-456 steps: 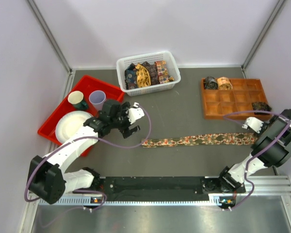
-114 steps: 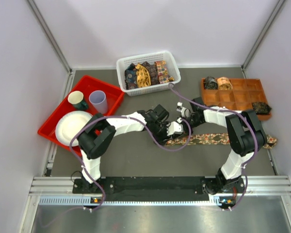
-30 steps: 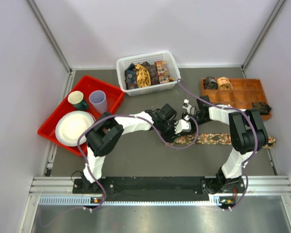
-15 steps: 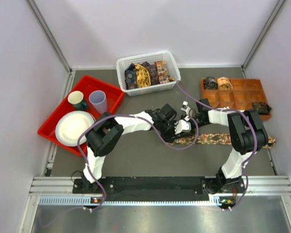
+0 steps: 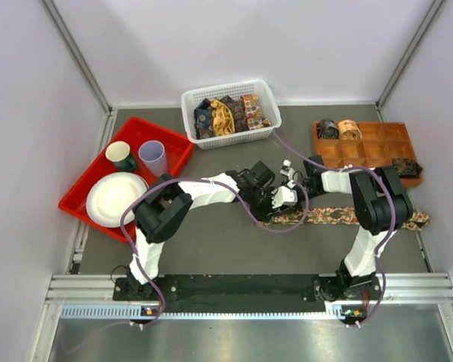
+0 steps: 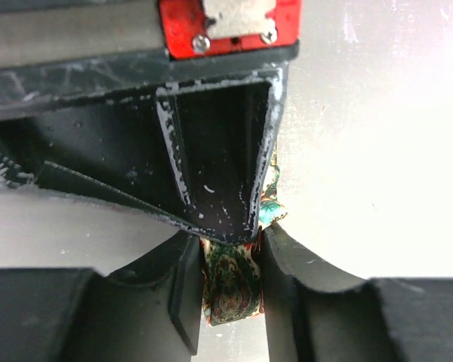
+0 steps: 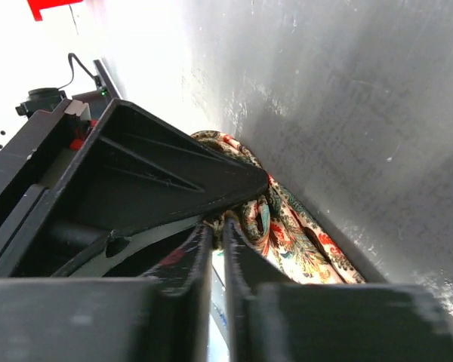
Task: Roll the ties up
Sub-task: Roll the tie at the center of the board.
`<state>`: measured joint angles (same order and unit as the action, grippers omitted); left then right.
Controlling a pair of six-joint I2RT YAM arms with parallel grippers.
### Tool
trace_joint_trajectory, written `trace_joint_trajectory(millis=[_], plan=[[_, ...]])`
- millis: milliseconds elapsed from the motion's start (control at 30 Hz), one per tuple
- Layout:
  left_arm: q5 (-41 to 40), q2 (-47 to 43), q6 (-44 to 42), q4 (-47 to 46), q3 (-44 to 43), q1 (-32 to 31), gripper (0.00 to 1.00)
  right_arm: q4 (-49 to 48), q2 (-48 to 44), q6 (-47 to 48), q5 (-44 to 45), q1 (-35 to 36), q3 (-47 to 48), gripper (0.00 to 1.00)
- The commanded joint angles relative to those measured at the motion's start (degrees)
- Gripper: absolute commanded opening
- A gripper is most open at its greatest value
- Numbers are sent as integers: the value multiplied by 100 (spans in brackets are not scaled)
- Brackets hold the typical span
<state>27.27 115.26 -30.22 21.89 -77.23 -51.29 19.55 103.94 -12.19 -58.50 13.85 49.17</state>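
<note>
1. The tie [image 5: 347,216] lies long on the counter [image 5: 211,241] — its left end is curled into a small roll between the two arms.
2. The left pincer [image 6: 231,264] pinches that roll. The right pincer [image 7: 217,235] is pressed almost together right beside it.
3. If a pinch slips, the roll could spring loose. A hard tug could drag the tie crooked.
</note>
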Motion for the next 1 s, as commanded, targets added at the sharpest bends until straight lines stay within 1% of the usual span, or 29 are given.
trace_joint_trajectory(millis=[0, 33, 67, 167, 267, 433, 567, 600, 733, 833, 967], plan=[[-239, 251, -98, 659, 173, 40, 38, 5, 21, 216, 181, 48, 84, 0], [-248, 242, -98, 659, 182, 49, 40, 31, -5, 269, 251, 31, 102, 0], [-266, 234, -98, 650, 208, 49, 45, 170, -66, 295, 260, 4, 119, 0], [-266, 163, -72, 580, 287, 75, 55, 382, -189, 453, 401, -75, 163, 0], [-301, 128, -63, 536, 323, 93, 59, 506, -225, 594, 655, -128, 128, 0], [-283, 67, -90, 562, 340, 145, 62, 436, -32, 647, 1085, -198, 76, 0], [-275, -118, -37, 439, 463, 207, 66, 304, 74, 594, 1166, -198, 66, 0], [-275, -162, -11, 335, 489, 233, 68, 269, 91, 577, 1157, -198, 75, 0], [-178, -381, 60, 35, 621, 207, 82, 295, 144, 577, 1130, -198, 137, 0], [-309, -329, -45, -88, 534, 49, 85, 304, 135, 594, 1130, -207, 119, 0], [-668, -75, -98, -53, 288, -161, 84, 321, 135, 612, 1122, -207, 111, 0]])
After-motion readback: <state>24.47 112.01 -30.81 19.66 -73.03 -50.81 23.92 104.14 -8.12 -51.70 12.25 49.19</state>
